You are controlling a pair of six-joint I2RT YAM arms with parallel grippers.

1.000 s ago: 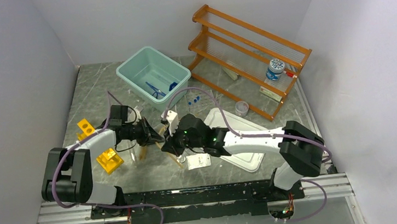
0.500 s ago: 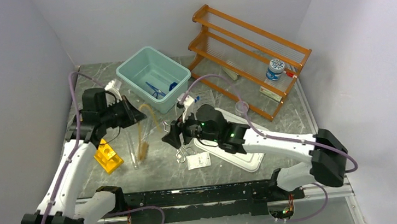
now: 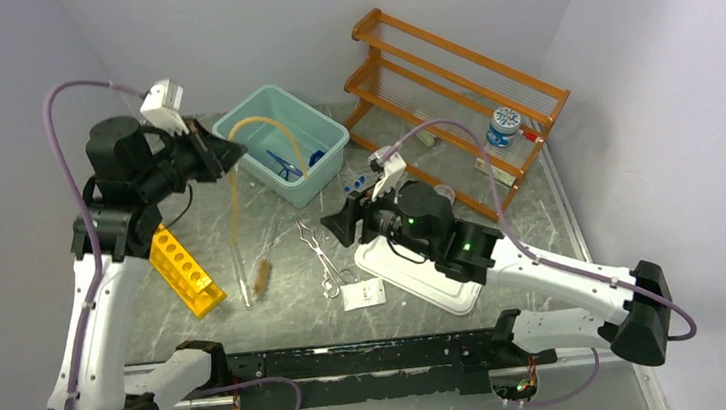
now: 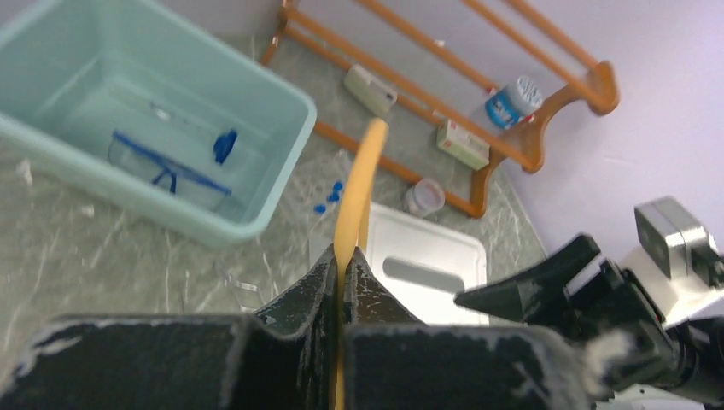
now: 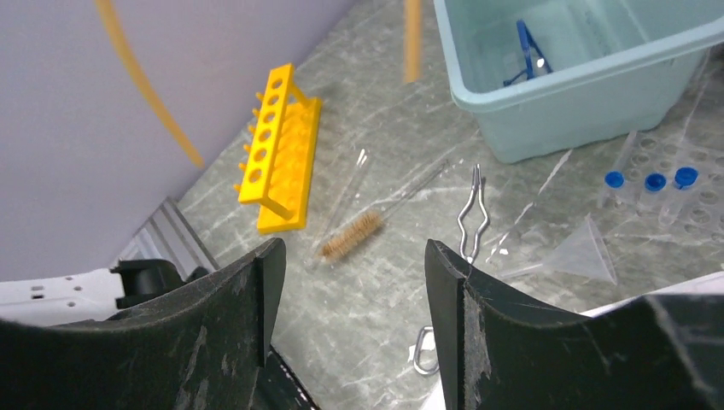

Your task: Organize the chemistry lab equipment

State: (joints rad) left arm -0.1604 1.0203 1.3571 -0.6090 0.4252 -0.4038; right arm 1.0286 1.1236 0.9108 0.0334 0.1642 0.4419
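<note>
My left gripper (image 3: 221,150) is raised high beside the teal bin (image 3: 310,111) and is shut on the amber rubber tubing (image 3: 266,122). The tubing arcs over the bin and its other end hangs toward the table. The left wrist view shows the tubing (image 4: 359,184) pinched between the left gripper's (image 4: 344,253) jaws. My right gripper (image 3: 344,227) stands open and empty over the table (image 5: 354,248). The yellow rack (image 3: 183,271), glass tubes (image 3: 241,272), brush (image 3: 263,273) and metal tongs (image 3: 322,259) lie on the table. Blue-framed goggles (image 3: 287,162) lie in the bin.
Blue-capped vials (image 3: 357,180) and a clear funnel (image 5: 589,252) lie near the white tray (image 3: 448,292). A small jar (image 3: 442,197) stands by the orange shelf (image 3: 446,66), which holds a blue-lidded jar (image 3: 503,126). A white packet (image 3: 363,293) lies near the front.
My left arm has risen to the back left, lifting the tubing off the table and over the bin. My right gripper has opened and drawn back to the right.
</note>
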